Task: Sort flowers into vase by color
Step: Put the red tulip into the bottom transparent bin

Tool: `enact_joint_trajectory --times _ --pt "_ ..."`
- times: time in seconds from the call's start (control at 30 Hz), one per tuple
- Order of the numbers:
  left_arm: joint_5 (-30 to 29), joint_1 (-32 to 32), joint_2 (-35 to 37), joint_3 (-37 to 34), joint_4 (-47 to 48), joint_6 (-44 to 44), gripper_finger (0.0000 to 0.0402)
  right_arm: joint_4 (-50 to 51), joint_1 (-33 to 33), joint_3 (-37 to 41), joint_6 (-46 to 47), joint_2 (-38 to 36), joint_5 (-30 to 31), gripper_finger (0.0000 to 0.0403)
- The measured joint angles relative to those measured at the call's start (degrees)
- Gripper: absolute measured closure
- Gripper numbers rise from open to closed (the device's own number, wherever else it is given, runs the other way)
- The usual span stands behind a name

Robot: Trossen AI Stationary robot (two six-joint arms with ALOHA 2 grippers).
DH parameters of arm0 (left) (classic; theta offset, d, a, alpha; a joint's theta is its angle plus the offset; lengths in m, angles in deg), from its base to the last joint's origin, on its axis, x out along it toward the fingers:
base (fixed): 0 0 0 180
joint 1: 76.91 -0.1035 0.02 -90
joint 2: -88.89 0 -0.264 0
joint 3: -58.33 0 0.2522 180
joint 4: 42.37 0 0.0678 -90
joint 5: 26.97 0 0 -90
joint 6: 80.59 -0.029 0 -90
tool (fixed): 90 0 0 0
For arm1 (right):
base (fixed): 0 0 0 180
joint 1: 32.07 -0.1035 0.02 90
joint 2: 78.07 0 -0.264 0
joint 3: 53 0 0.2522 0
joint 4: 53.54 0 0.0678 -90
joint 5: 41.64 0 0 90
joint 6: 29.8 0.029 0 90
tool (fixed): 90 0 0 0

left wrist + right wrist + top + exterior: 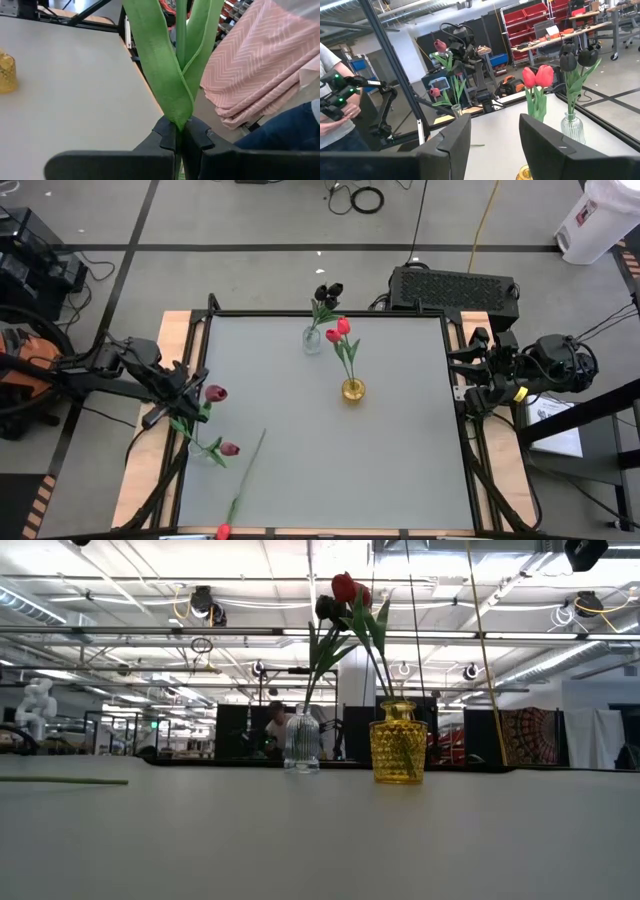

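Red tulips (337,332) in yellow vase (353,390)

Grey table (400,460): clear vase (312,340), yellow vase (352,391), loose flower (243,475).

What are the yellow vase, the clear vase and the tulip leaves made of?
The yellow vase looks like tinted glass: translucent, with a glossy diamond-patterned wall. The clear vase seems ribbed colourless glass, since the room shows through it. The tulip leaves look like matte green fabric or soft plastic, evenly coloured, so probably artificial.
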Motion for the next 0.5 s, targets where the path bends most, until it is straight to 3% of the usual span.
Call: enact_joint_trajectory --times 0.5 --pt "0.22 0.0 0.0 0.0 0.23 -2.29 0.0395 0.0 0.02 0.0 0.0 0.0 0.0 0.0243"
